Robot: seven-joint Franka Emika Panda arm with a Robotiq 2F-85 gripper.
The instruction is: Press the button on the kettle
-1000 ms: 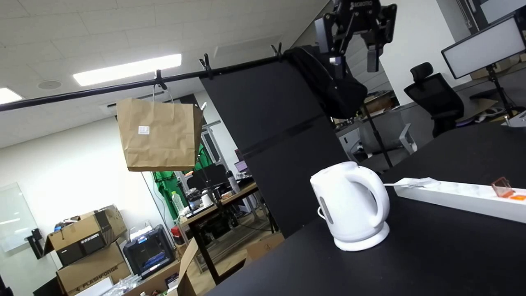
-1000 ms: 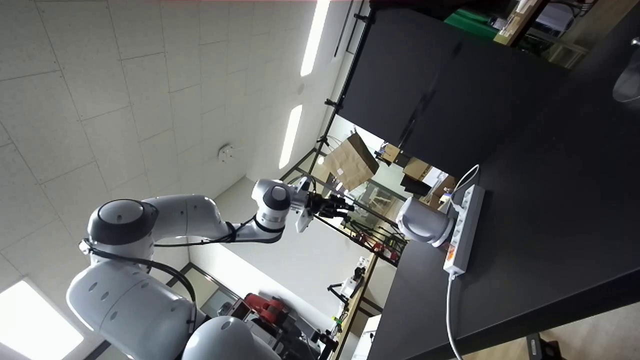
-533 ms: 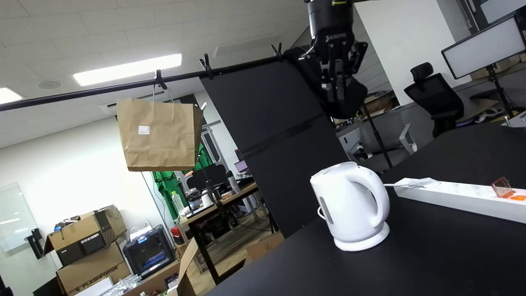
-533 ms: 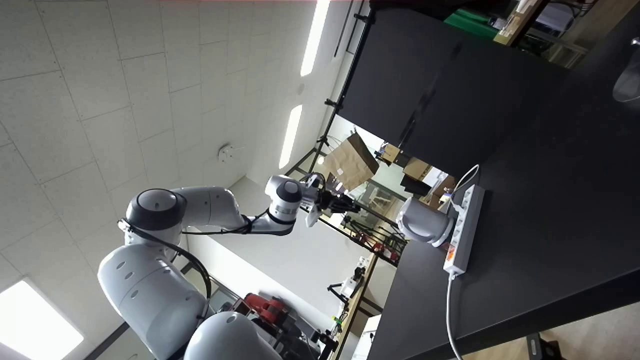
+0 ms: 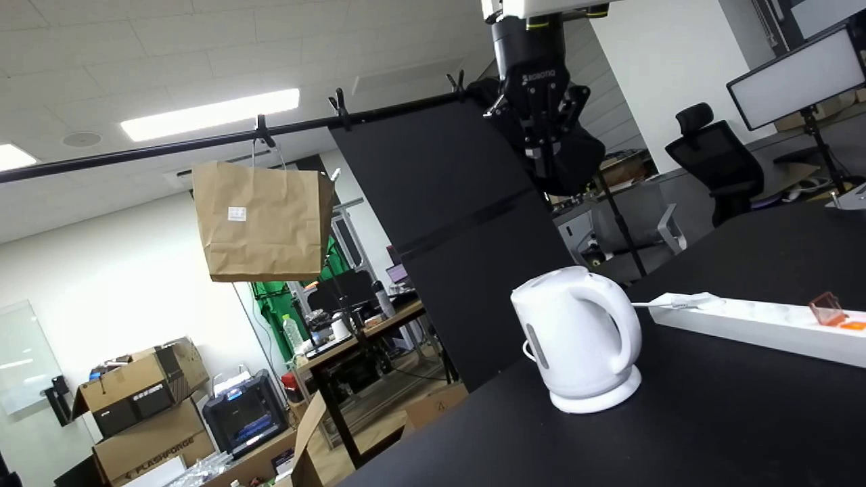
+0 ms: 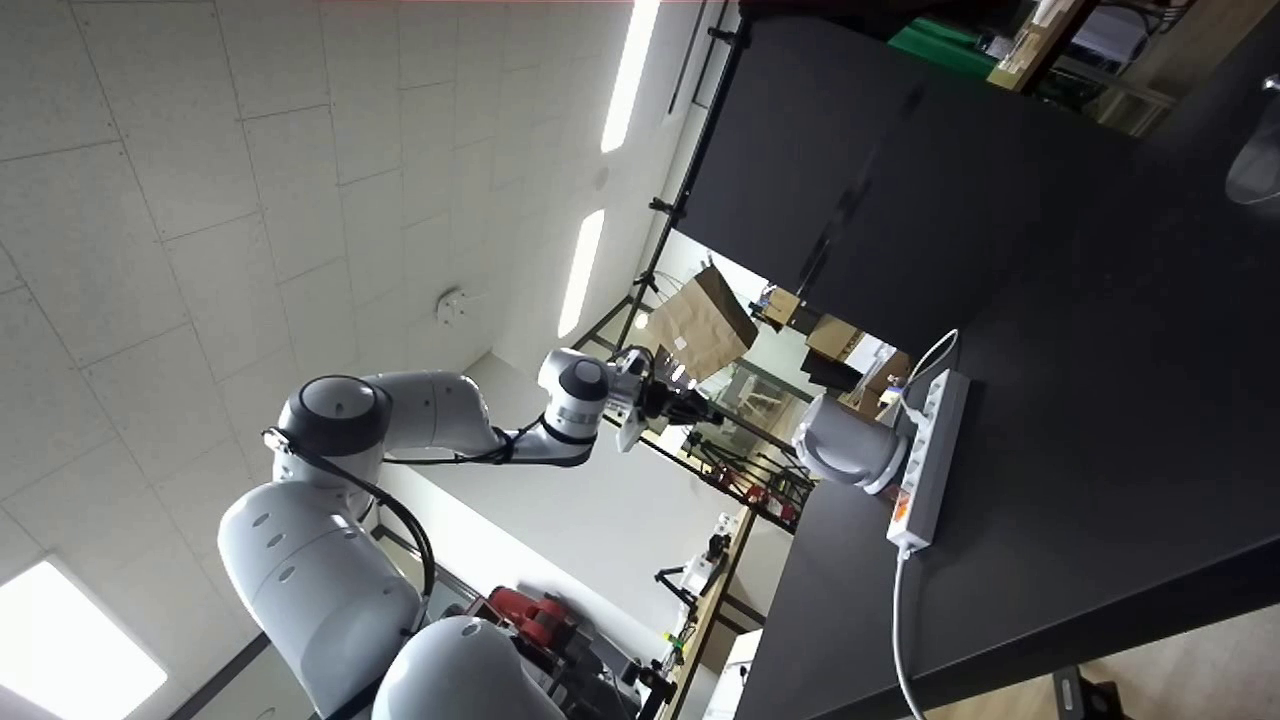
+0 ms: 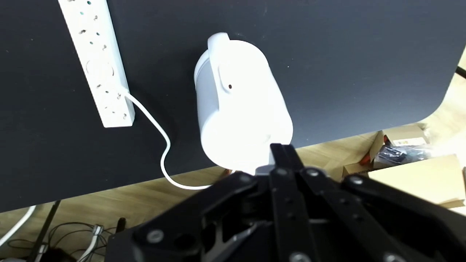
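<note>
The white kettle (image 5: 567, 338) stands upright on its round base on the black table, its handle on the right in this exterior view. My gripper (image 5: 543, 172) hangs well above it, pointing down and apart from it. Its fingertips meet with nothing between them. From the wrist I look down on the kettle (image 7: 247, 105), whose lid is washed out by glare. The gripper's tips (image 7: 283, 146) overlap the kettle's spout side there. A small dark spot shows near the foot of the handle (image 7: 218, 47); whether it is the button I cannot tell.
A long white power strip (image 5: 764, 331) lies beside the kettle, with a white cord (image 7: 165, 145) plugged into it. The table (image 7: 346, 72) has its edge close to the kettle's spout side. A paper bag (image 5: 264, 223) hangs from a rail in the background.
The gripper has gone from open to shut. It has moved left and down in an exterior view, coming somewhat closer to the kettle. The kettle has stayed put.
</note>
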